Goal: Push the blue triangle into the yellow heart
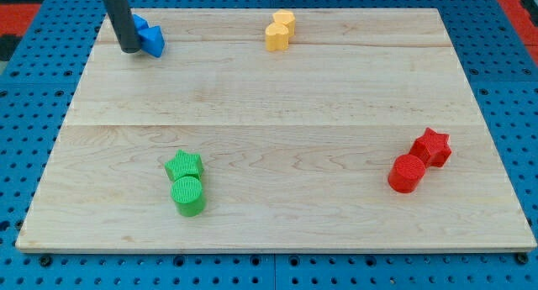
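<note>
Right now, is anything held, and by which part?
Nothing is held: the rod cannot grip. My tip sits against the blue triangle on its view-left side, a push contact only. The yellow heart lies apart, view-right.

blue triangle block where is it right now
The blue triangle block sits at the wooden board's top-left corner in the camera view, touching the right side of my tip, well left of the yellow heart block.

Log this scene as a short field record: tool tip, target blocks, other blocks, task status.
tool tip: my tip, touching the left side of the blue triangle block, at the view's top left
target: yellow heart block, top centre, apart from the triangle
other blocks: green star and green cylinder; red star and red cylinder
surface: wooden board
status: not yet joined
</note>
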`<state>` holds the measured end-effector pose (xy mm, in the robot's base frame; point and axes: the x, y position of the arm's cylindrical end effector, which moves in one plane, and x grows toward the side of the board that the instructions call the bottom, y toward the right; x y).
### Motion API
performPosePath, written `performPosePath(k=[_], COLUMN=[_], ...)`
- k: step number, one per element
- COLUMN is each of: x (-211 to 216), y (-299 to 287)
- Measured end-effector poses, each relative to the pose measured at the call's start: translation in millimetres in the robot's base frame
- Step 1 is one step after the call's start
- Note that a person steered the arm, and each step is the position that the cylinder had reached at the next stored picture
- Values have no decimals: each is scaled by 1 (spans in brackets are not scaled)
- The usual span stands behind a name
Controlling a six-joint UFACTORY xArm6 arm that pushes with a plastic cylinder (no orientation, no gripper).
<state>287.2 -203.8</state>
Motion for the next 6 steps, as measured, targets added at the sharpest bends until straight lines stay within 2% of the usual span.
performPosePath(k=[1,3,4,5,6], x=[-3,-10,-32,-31,-29], y=[31,-3,1,63,159])
